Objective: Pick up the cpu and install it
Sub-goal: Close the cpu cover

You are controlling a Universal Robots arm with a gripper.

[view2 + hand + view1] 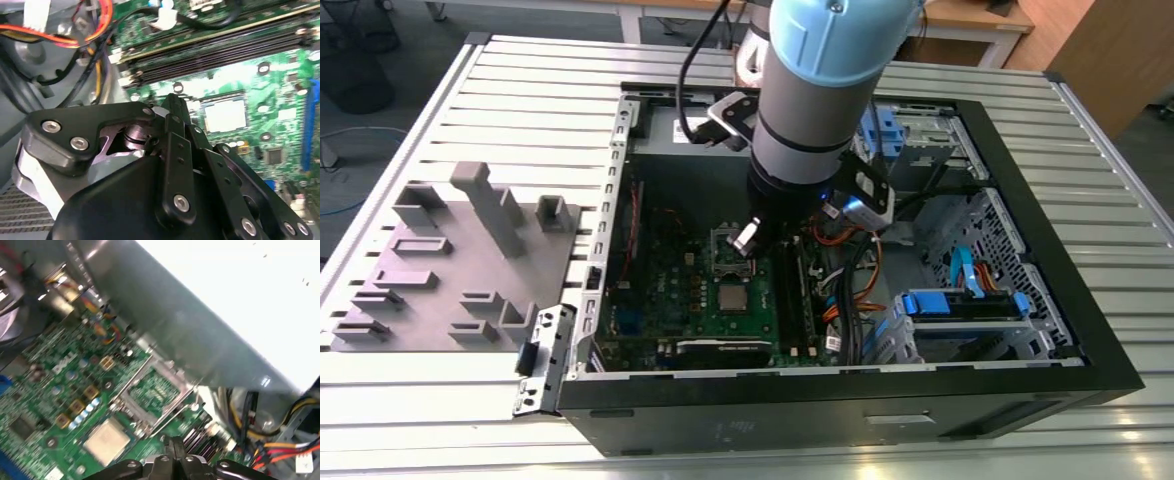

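The cpu (735, 297) is a small silver square lying flat on the green motherboard (670, 290), beside the socket on the side toward the case's front edge. It shows in both wrist views (226, 116) (106, 440). The silver socket frame (150, 390) stands open, with its green contact field bare. My gripper (747, 238) hangs inside the case just above the socket, apart from the cpu. Its black fingers (175, 452) look pressed together with nothing between them; in the second wrist view the fingertips (175, 102) point at the board near the cpu.
The open computer case (1067, 385) lies on a slatted metal table (520, 110). Black memory slots (787, 300) and orange, red and black cables (847, 290) run close to the socket. Blue drive brackets (961, 303) sit at the exterior view's right. A grey fixture with blocks (454, 250) lies at its left.
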